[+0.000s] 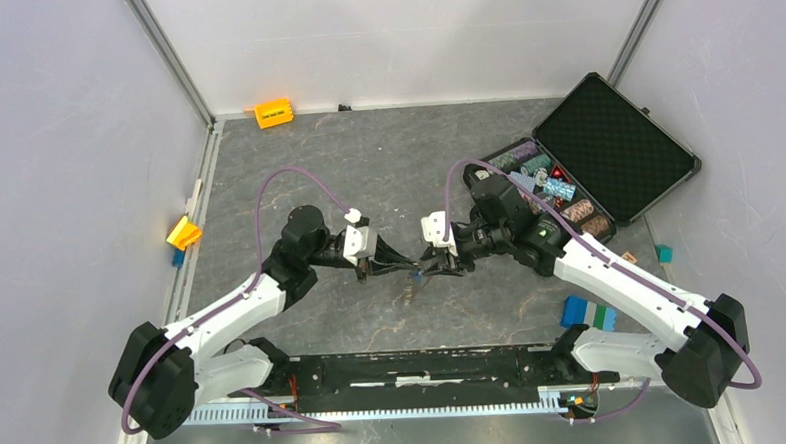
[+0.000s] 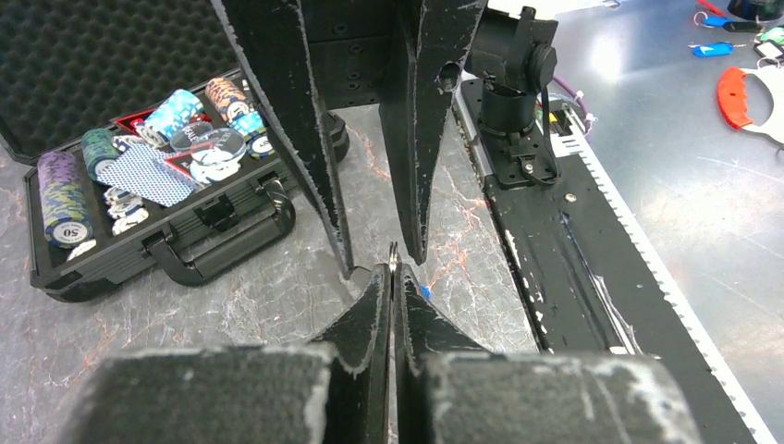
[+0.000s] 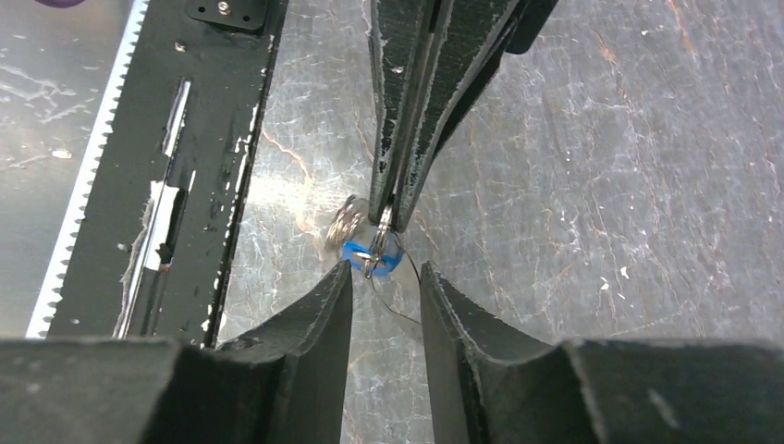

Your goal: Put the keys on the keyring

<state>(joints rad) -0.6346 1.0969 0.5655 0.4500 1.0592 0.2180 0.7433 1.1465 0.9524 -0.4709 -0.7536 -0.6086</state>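
Note:
My left gripper is shut on the thin metal keyring, whose edge pokes out between its fingertips well above the table. In the right wrist view the left fingers come down from the top, with the ring at their tips. A blue-headed key and a silver key hang there. My right gripper is open and empty, its fingertips either side of the blue key head, just short of it. In the left wrist view the right fingers stand apart, facing my left gripper.
An open black case of poker chips lies at the back right and also shows in the left wrist view. Small blocks sit around: orange, yellow, blue-green, teal. The black base rail runs along the near edge.

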